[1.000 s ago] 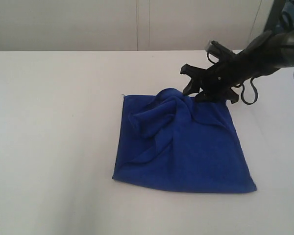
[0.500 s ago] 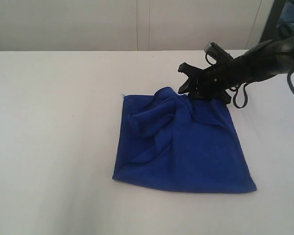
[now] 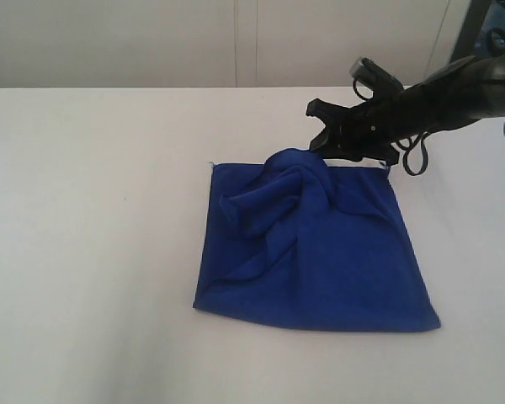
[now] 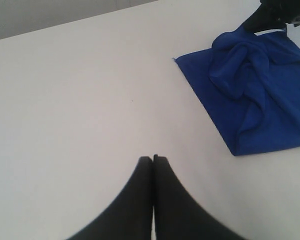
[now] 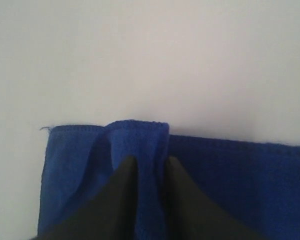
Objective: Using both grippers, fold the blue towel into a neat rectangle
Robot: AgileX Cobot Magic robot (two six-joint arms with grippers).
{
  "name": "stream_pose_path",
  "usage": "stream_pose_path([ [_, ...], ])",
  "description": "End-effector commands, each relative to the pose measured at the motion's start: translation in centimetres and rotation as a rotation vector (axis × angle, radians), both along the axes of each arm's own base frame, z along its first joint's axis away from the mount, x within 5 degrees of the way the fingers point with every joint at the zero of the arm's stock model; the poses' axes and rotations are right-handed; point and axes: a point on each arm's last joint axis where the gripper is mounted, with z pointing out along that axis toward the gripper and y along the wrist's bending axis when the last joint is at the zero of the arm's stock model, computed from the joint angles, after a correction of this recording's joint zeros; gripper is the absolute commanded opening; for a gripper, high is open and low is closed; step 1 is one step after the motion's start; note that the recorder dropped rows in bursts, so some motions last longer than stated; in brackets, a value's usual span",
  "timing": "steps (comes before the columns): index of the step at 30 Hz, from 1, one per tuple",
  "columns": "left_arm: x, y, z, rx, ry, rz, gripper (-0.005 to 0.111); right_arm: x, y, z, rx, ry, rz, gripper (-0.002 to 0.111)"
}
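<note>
White table [image 3: 93, 210], pale wall behind. Towel [image 3: 337, 261] lies right of centre in the exterior view, flat except for a bunched ridge [image 3: 278, 198] at its far side.

Change over the last second: right gripper [image 5: 149, 160] had its jaws wide apart over the far hem. They have now drawn in on a raised pleat of that hem. In the right wrist view the cloth fills the gap between the two fingers, so I read it as pinched. The arm has also risen slightly. The rest of the towel has not shifted.

Meaning: the grasp on the far edge looks made, but no fold has started and the ridge is still unsmoothed.

Left gripper [image 4: 153, 160] hangs over bare table, well apart from the towel, fingers pressed together and holding nothing. The task wants both grippers, so I judge this one has yet to come in.

Orientation: as it lies the outline is close to square and skewed to the table edges, so I cannot name a clear long axis. The ridge runs from the pinched hem towards the near-left corner.
</note>
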Motion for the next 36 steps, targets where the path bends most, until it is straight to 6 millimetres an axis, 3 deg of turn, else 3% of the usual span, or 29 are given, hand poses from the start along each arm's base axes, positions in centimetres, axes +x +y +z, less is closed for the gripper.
stream_pose_path([
  [1, -0.1, 0.0, -0.2, -0.001, 0.005, -0.008, 0.0, 0.1, -0.6, 0.3, -0.06, -0.039, 0.021, 0.0],
  [9, -0.1, 0.0, -0.2, -0.001, 0.005, -0.008, 0.0, 0.0, -1.0, 0.5, -0.155, -0.063, 0.054, 0.0],
  [15, -0.1, 0.0, -0.2, -0.001, 0.005, -0.008, 0.0, -1.1, -1.3, 3.8, -0.266, -0.098, 0.155, 0.0],
  [22, -0.1, 0.0, -0.2, -0.001, 0.005, -0.008, 0.0, -3.8, -2.1, 7.6, -0.422, -0.064, 0.221, 0.0],
  [28, -0.1, 0.0, -0.2, -0.001, 0.005, -0.008, 0.0, -7.1, -2.0, 9.8, -0.431, -0.06, 0.251, 0.0],
  [32, -0.1, 0.0, -0.2, -0.001, 0.005, -0.008, 0.0, -9.2, -1.7, 10.5, -0.405, -0.004, 0.297, 0.0],
  [36, -0.1, 0.0, -0.2, -0.001, 0.005, -0.008, 0.0, -11.2, -1.5, 9.9, -0.383, 0.08, 0.352, 0.0],
])
